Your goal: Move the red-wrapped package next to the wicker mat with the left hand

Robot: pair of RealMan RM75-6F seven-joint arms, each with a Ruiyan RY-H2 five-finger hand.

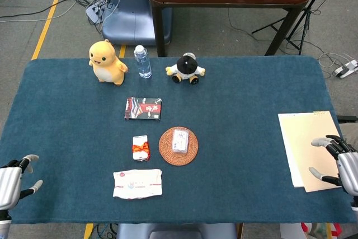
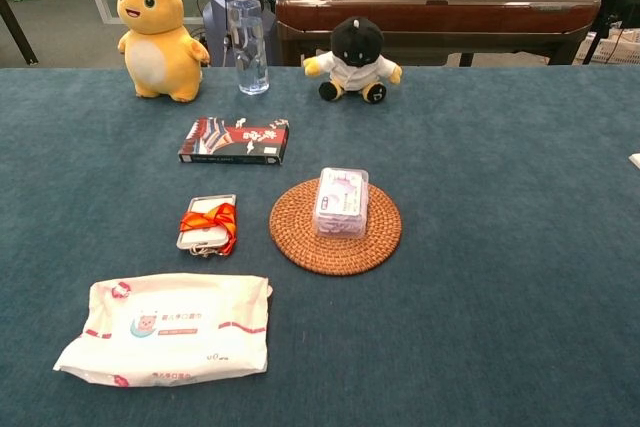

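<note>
The small white package tied with a red ribbon (image 1: 140,148) (image 2: 208,225) lies flat on the blue table, just left of the round wicker mat (image 1: 178,146) (image 2: 336,226), with a narrow gap between them. A small clear box (image 1: 180,140) (image 2: 341,201) rests on the mat. My left hand (image 1: 10,178) hangs at the table's near left corner, fingers apart and holding nothing, far from the package. At the right edge, my right hand (image 1: 341,163) is open too, beside a beige folder (image 1: 309,149). Neither hand shows in the chest view.
A red-and-black flat box (image 1: 143,108) (image 2: 234,140) lies behind the package. A white wipes pack (image 1: 137,183) (image 2: 168,329) sits in front. Along the far edge stand a yellow plush (image 1: 106,62), a water bottle (image 1: 142,61) and a black plush (image 1: 186,69).
</note>
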